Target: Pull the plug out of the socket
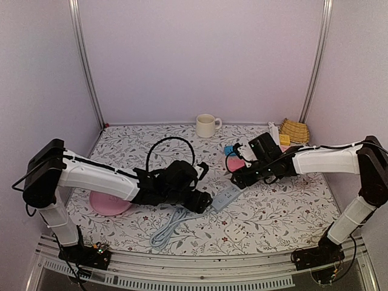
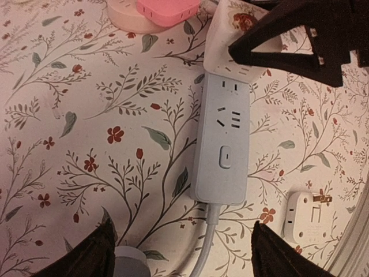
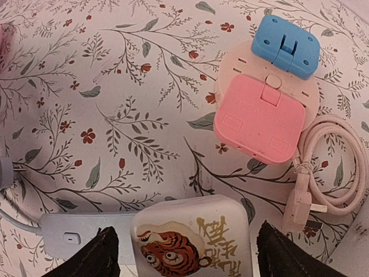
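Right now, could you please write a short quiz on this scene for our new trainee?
1. True or false: the tiger-printed plug sits at one end of the power strip.
2. Which claw has its fingers on either side of that plug: A left, B right, C neither?
3. Fill in: beside the pink adapter lies a ____ adapter.
Key: 1 true; 2 B, the right claw; 3 blue, the blue adapter.

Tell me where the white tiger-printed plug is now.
Right wrist view, bottom centre: the plug sits in the pale blue power strip, between the fingers of the right gripper.
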Robot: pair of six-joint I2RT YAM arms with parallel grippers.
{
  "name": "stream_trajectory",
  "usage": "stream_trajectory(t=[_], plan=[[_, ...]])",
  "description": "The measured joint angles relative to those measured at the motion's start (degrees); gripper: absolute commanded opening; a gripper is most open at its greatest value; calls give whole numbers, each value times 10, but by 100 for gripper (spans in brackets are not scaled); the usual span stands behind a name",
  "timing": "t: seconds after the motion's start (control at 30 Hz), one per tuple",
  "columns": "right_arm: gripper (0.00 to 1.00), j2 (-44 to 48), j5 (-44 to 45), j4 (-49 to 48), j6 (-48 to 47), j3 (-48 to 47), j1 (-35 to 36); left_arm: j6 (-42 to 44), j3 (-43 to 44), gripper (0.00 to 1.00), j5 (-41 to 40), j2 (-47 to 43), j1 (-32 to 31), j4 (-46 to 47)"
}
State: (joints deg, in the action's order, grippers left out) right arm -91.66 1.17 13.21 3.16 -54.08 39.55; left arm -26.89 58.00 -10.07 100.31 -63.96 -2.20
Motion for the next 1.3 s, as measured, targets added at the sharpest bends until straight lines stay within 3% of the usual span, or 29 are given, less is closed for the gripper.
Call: stream_trajectory(t=[0.43,0.97,1.3], plan=[[50,-23,-9,1,-11,-11,1,29,12,81,19,17,0,13],[42,-33,13,38,31,-54,88,59,30,76,45,84,-1,46],[41,-33,19,64,55,-72,94,63,28,56,28,103,-15,57]])
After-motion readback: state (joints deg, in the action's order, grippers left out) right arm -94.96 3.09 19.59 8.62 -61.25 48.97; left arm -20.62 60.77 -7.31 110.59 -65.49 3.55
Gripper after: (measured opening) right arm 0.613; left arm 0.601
